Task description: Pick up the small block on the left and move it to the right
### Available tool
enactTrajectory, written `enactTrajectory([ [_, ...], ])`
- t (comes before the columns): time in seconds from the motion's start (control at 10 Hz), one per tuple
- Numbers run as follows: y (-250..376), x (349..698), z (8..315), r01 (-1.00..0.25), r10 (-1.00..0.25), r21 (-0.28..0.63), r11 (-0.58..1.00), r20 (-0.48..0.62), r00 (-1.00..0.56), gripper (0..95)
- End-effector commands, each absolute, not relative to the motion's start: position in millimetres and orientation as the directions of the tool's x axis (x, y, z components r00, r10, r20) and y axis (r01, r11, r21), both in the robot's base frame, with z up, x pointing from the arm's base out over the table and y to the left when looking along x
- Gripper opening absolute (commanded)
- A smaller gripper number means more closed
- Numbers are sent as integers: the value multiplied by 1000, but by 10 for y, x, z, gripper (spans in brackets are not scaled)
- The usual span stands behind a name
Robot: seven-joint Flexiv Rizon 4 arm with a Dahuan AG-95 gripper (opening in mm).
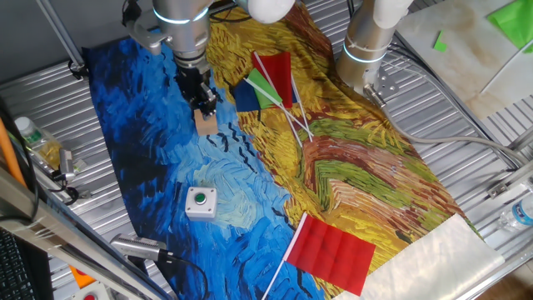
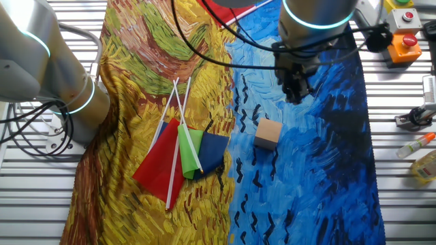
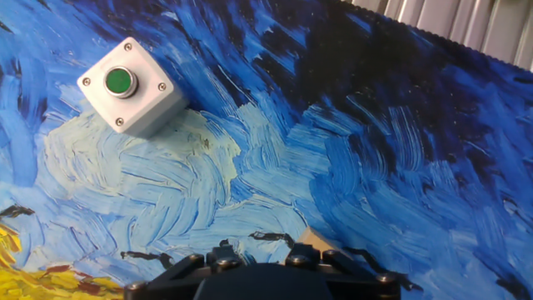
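Note:
The small block [image 1: 205, 123] is a tan wooden cube resting on the blue part of the painted cloth. It also shows in the other fixed view [image 2: 268, 133], and one corner of it [image 3: 312, 240] peeks out past the gripper body in the hand view. My gripper [image 1: 205, 103] hangs well above the block, apart from it, as the other fixed view [image 2: 295, 94] shows. It holds nothing. Its dark fingers look close together, but no view shows the gap. The hand view shows only the black gripper base [image 3: 266, 279], not the fingertips.
A white box with a green button [image 1: 201, 202] sits on the cloth in front of the block and shows in the hand view [image 3: 132, 87]. Red, green and blue flags [image 1: 266, 83] lie to the right. Another red flag [image 1: 329, 250] lies near the front. A second arm's base [image 1: 366, 50] stands at the back right.

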State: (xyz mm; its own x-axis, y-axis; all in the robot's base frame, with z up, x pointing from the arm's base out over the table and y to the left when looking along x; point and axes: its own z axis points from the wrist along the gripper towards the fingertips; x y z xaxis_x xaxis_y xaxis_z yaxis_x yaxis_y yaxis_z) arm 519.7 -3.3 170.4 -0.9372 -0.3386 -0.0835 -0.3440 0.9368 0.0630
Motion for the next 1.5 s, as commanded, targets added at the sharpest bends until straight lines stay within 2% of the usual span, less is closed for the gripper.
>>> enactTrajectory([
  [0.1,-49,5239,1720,-348,-341,77,934,-89,-936,570],
  [0.2,-54,5252,1724,-353,-345,90,931,-99,-934,760],
  [0.3,-61,5274,1729,-355,-343,111,928,-114,-932,760],
  [0.4,-75,5321,1739,-353,-338,124,928,-127,-933,950],
  [1.4,-71,5387,1688,-352,-335,88,932,-164,-928,950],
  [1.5,-75,5382,1691,-365,-347,87,927,-173,-922,760],
])
